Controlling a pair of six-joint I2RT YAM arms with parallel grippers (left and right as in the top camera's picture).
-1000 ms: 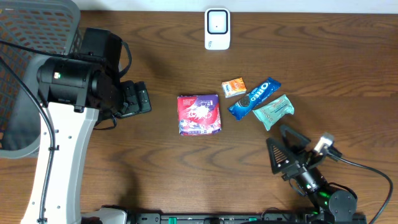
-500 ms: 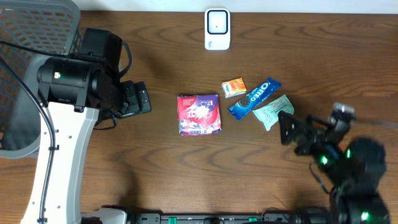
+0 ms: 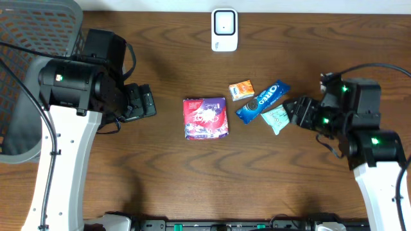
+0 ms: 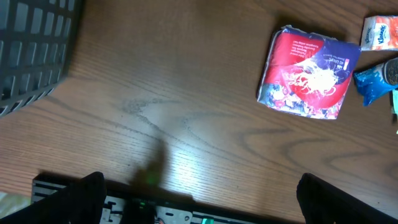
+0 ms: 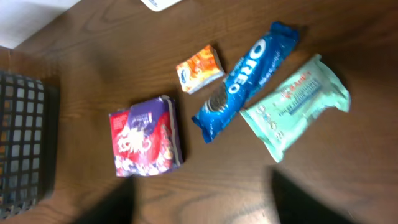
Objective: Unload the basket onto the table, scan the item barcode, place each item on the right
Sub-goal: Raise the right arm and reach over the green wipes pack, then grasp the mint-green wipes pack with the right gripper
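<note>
Four packets lie mid-table: a red and purple pack (image 3: 205, 118), a small orange pack (image 3: 241, 90), a blue Oreo pack (image 3: 263, 101) and a mint-green pack (image 3: 281, 115). No barcode shows on any of them. A white scanner (image 3: 224, 29) stands at the back edge. My right gripper (image 3: 299, 113) hovers just right of the mint-green pack (image 5: 295, 104), open, with nothing between its blurred fingers (image 5: 115, 200). My left gripper (image 3: 140, 102) is open over bare wood, well left of the red and purple pack (image 4: 309, 73).
A dark mesh basket (image 3: 38, 38) fills the back left corner, behind the left arm. A black rail (image 4: 186, 211) runs along the table's front edge.
The right arm has swung up from the front edge toward the packets and now sits beside the mint-green pack, its fingers drawn closer together. The left arm has not moved.
</note>
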